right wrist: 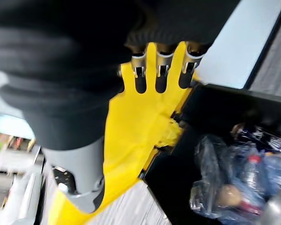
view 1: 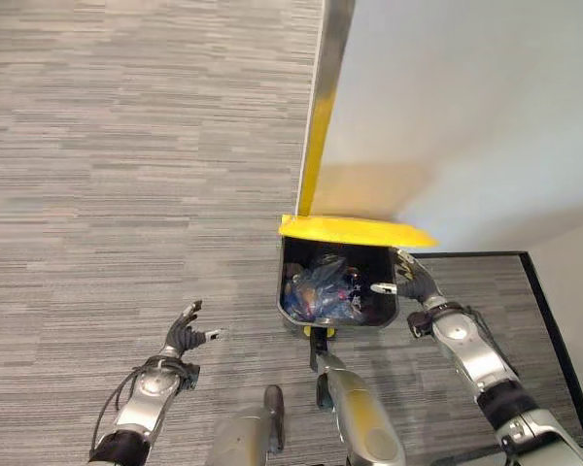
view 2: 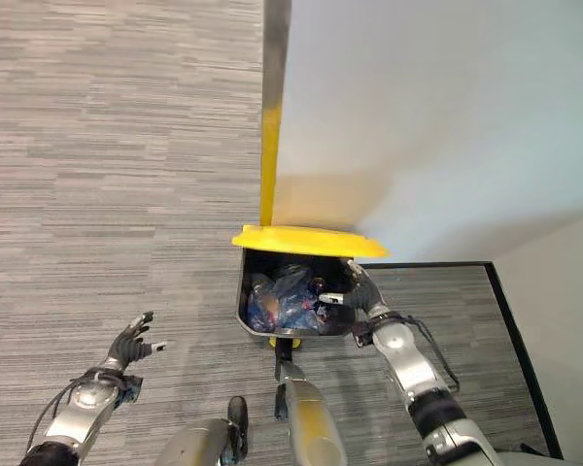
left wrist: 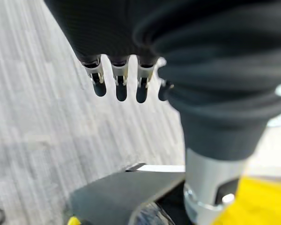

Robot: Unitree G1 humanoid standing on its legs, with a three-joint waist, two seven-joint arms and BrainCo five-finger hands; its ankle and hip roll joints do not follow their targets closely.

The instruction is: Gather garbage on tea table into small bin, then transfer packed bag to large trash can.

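the large trash can [view 1: 389,313] stands on grey carpet [view 1: 126,146] at the foot of a pale wall [view 1: 466,116], about 12 o'clock from the robot and a little to the right. its yellow lid [view 1: 355,231] is tipped up at the far rim, toward 12 o'clock, leaving the dark body open. a yellow strip [view 1: 316,146] runs up the wall's edge above the lid.

inside the can lies the packed bag [view 1: 321,291], clear bluish plastic with bottles and other rubbish showing through it. in the right wrist view the bag [right wrist: 234,187] sits low in the black interior, below the raised lid [right wrist: 140,122].

the right hand [view 1: 413,279] is at the can's 3 o'clock rim, just under the lid's right end. its fingers [right wrist: 160,75] are spread apart and fairly straight, holding nothing; whether they touch the lid or rim cannot be told. in the right eye view the same hand [view 2: 361,291] sits at the rim beside the bag [view 2: 287,296].

the left hand [view 1: 185,335] hangs over bare carpet at about 9 o'clock from the can, well apart from it. its fingers [left wrist: 121,84] are straight and apart, thumb out to the side, empty. the left wrist view shows carpet [left wrist: 47,117] past the fingertips and a dark edge of the can [left wrist: 117,194] near the arm.

a black baseboard [view 1: 554,330] borders the carpet at 3 o'clock.
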